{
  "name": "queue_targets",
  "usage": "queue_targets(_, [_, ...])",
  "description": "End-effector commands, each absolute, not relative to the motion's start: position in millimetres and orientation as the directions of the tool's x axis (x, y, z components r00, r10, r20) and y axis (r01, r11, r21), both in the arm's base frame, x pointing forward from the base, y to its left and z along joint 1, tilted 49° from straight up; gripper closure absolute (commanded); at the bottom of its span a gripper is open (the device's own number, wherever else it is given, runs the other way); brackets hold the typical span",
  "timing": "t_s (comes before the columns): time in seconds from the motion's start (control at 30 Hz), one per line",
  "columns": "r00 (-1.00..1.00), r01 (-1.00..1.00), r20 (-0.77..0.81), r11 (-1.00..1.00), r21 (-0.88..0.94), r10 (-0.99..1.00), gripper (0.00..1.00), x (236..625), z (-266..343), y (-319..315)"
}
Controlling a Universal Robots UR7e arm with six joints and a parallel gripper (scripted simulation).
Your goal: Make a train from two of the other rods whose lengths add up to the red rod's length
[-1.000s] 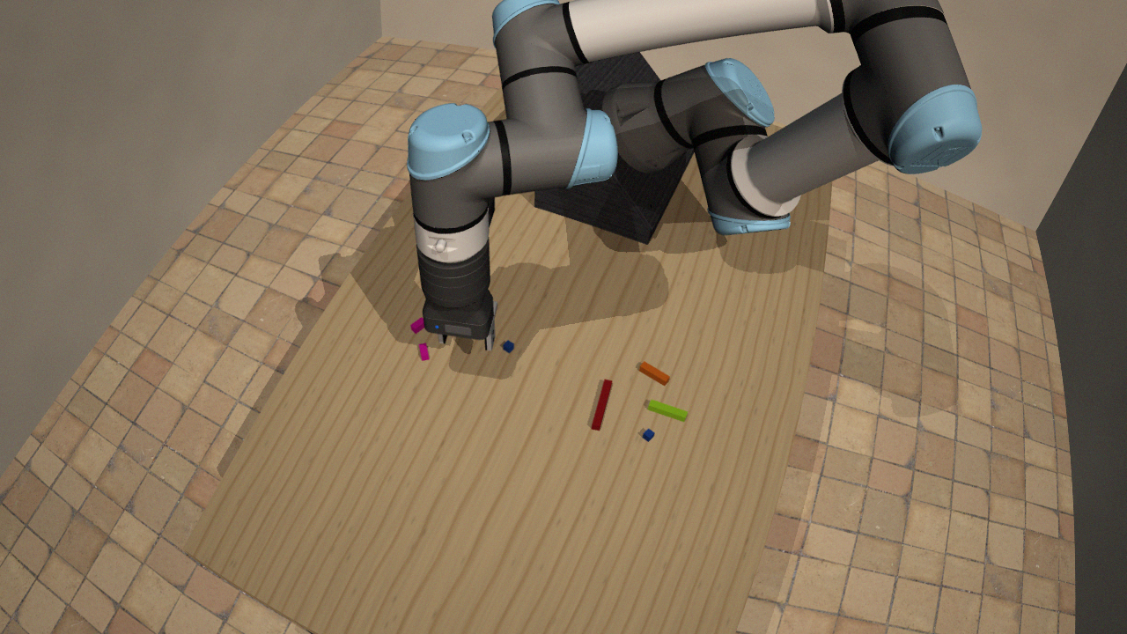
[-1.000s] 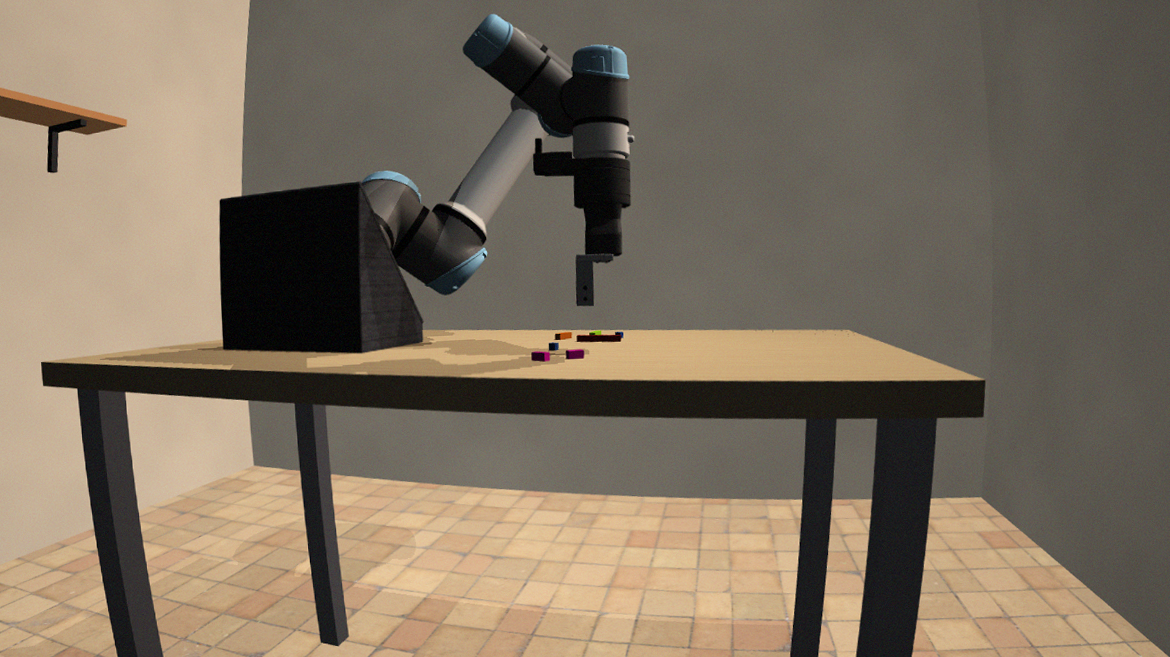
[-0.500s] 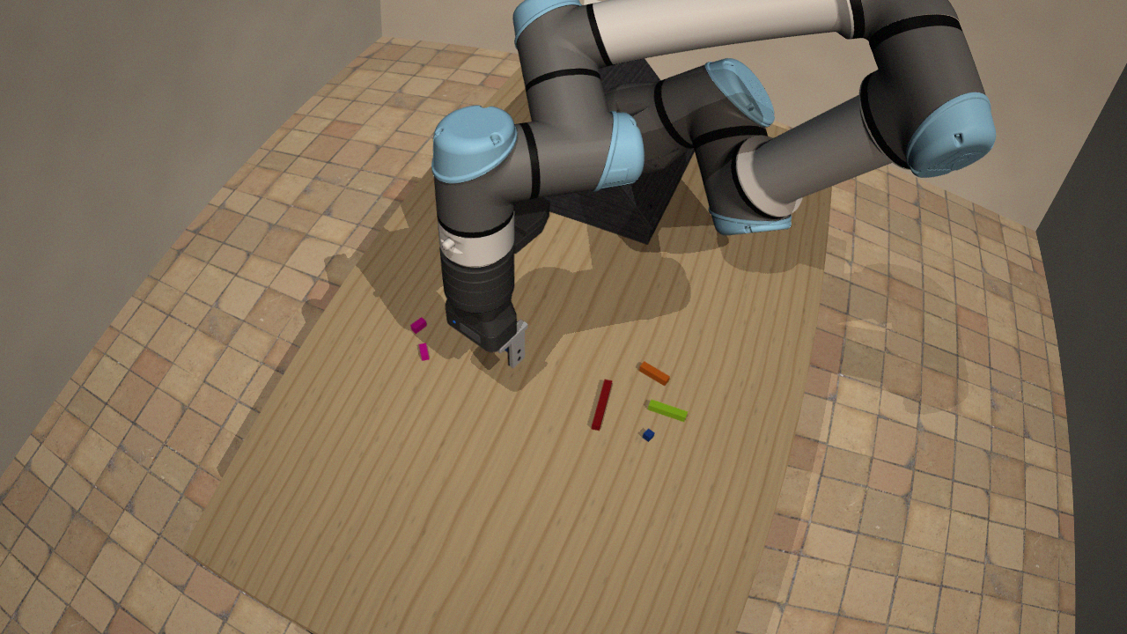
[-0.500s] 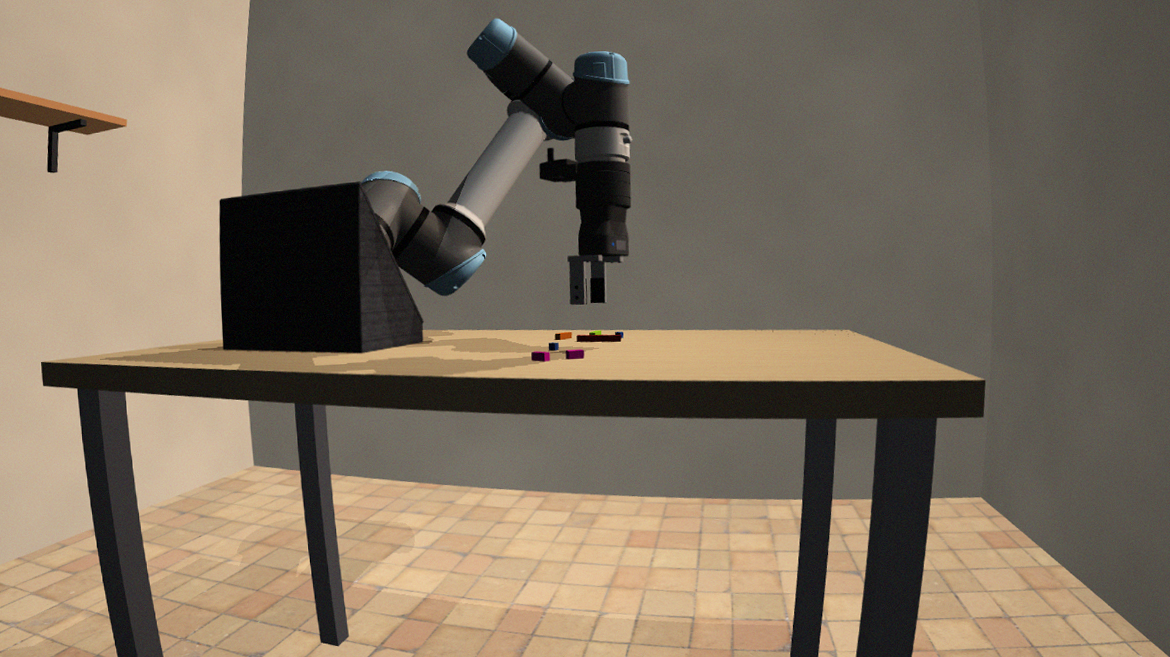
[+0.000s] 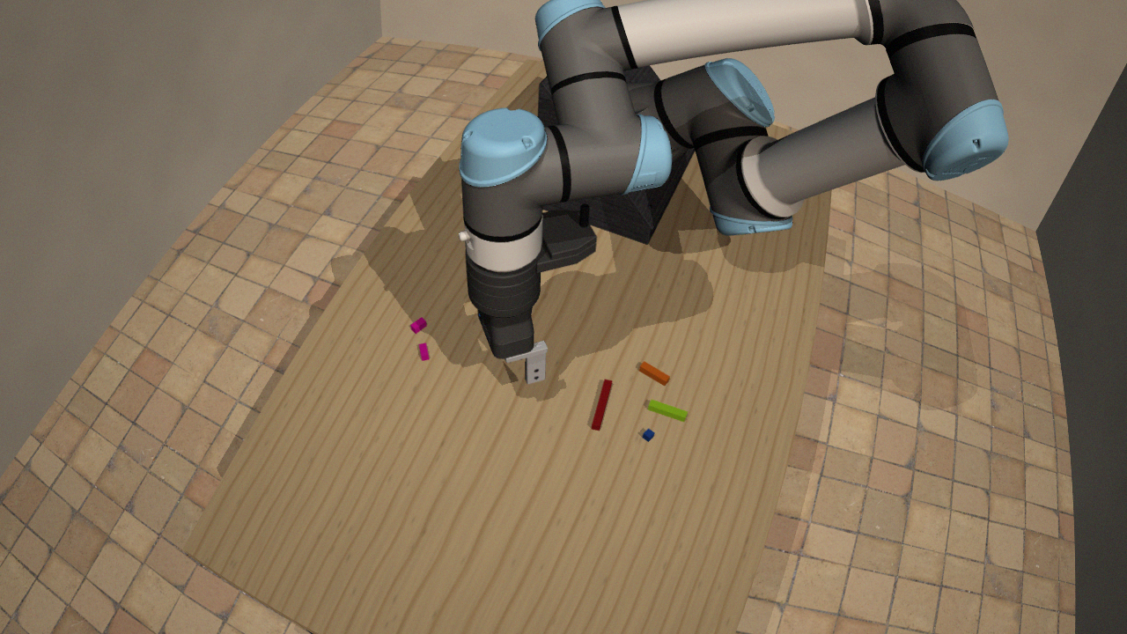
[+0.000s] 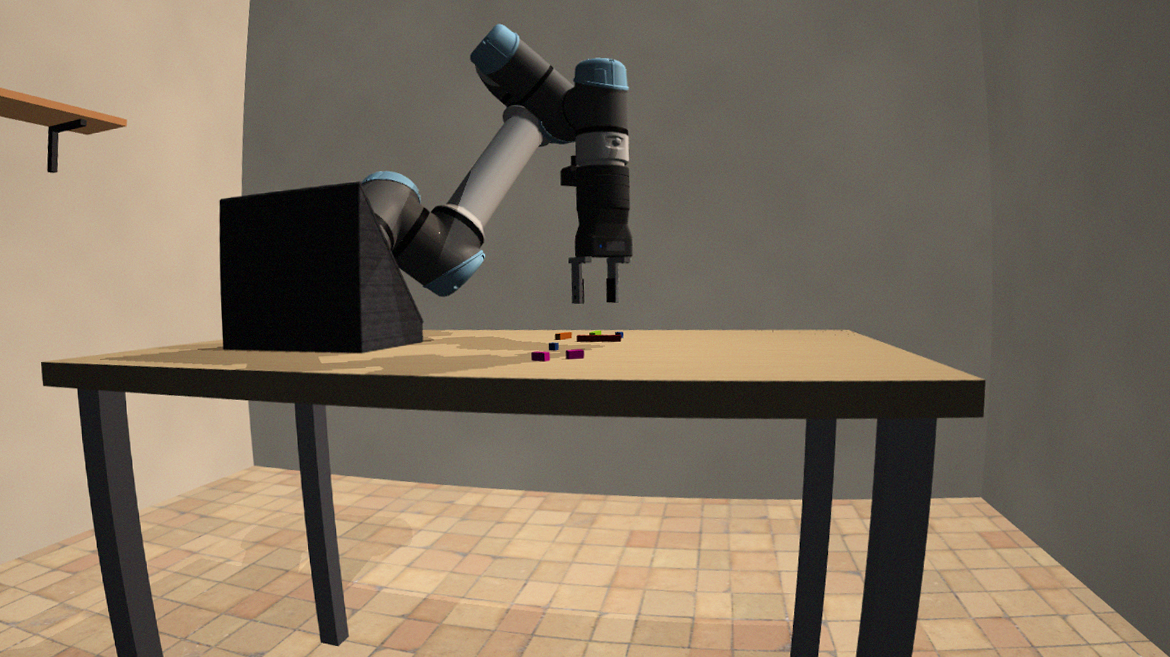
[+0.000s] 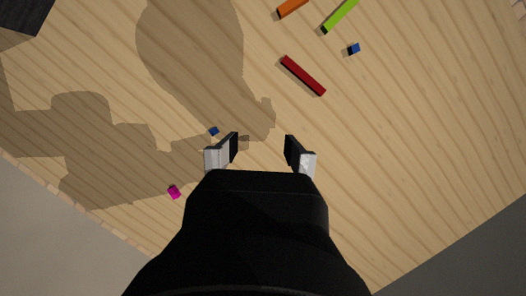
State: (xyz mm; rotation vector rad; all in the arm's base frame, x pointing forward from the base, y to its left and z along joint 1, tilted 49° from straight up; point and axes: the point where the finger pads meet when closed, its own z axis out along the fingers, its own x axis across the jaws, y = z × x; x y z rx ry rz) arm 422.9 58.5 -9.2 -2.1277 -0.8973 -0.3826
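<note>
Top: see woodgrain tabletop (image 5: 441,504) (image 6: 752,354) (image 7: 411,164), lg. arm shadows, tan tiled flr (image 5: 930,473) (image 6: 495,582) (image 7: 520,9), grey walls (image 5: 1103,276) (image 6: 743,183) (image 7: 493,255). Find red rod (image 5: 601,404) (image 6: 599,338) (image 7: 303,76) flat, nr lime rod (image 5: 668,409) (image 6: 594,333) (image 7: 341,16), w/ 2 magenta rods (image 5: 423,351) (image 6: 574,354) (image 7: 174,192) close together.

Ext.: note dk table legs (image 6: 896,544), brown wall shelf (image 6: 21,100) at L; see jaws open, above tabletop.

Wrist: see nothing betw. jaws; find red rod beyond, in light, along grain approx.
</note>
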Motion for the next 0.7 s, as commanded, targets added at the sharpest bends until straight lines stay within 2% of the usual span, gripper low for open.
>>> queue_targets(0.0, [0.766, 0.643, 0.473, -0.494, -0.585, 0.436, 0.0, 423, -5, 62])
queue_targets(0.43, [0.955, 0.295, 0.209, -0.624, -0.723, 0.21, 0.0, 426, 12, 78])
queue_targets(0.67, [0.98, 0.199, 0.136, -0.642, -0.741, 0.147, 0.0, 427, 16, 82])
